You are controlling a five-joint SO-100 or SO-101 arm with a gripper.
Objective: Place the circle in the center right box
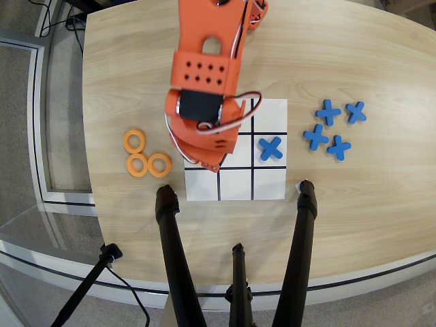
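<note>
Three orange rings [146, 155] lie on the wooden table, left of the board in the overhead view. A fourth ring is not visible. The white nine-cell board [270, 184] lies mid-table. A blue cross [270, 148] sits in its middle-row cell at the view's right. The plain middle-row end cell at the view's left is almost wholly covered by my orange arm. My gripper [208, 155] hangs over that cell, pointing toward the view's bottom. Its jaws and anything in them are hidden by the arm body.
Several blue crosses [335, 127] lie on the table right of the board. Black stand legs [170, 252] [304, 238] rise from the table's near edge just below the board. The table edge curves along the left and bottom.
</note>
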